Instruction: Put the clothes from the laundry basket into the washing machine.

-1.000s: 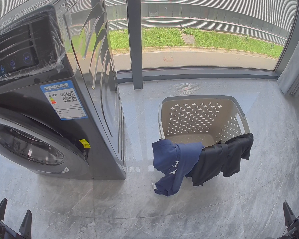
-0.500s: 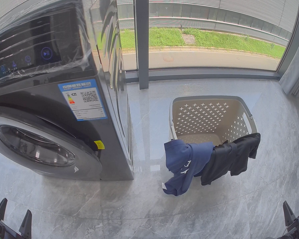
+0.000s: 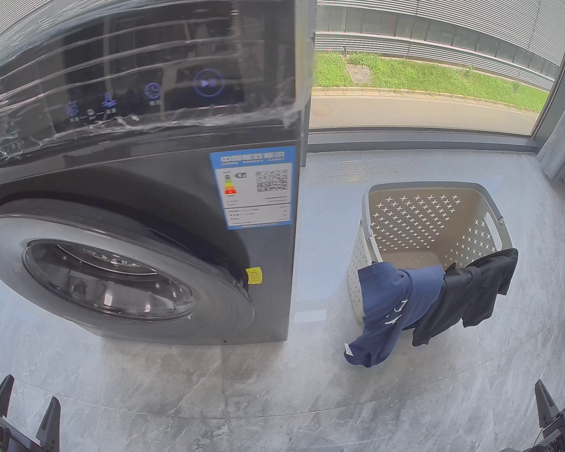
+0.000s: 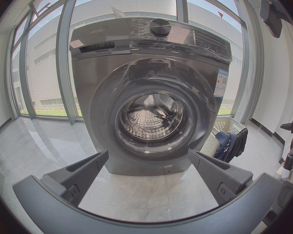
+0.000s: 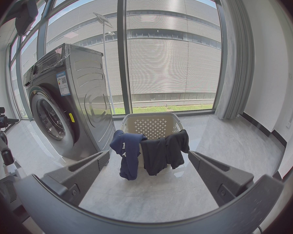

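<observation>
Standing shut, washer door (image 3: 110, 280), clothes (image 3: 420, 290) over basket (image 3: 430, 186)

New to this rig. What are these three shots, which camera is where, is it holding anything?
This is a wheeled robot with two arms, each ending in a two-fingered gripper. The head view looks down from the robot's head: the left gripper and right gripper show at the bottom corners, both open and empty. The other two pictures come from cameras on the wrists, looking out between each gripper's own fingers. On the grey floor stands a dark washing machine, its round door shut, and on the robot's right of it a beige laundry basket. A blue garment and a black garment hang over the basket's near rim.
</observation>
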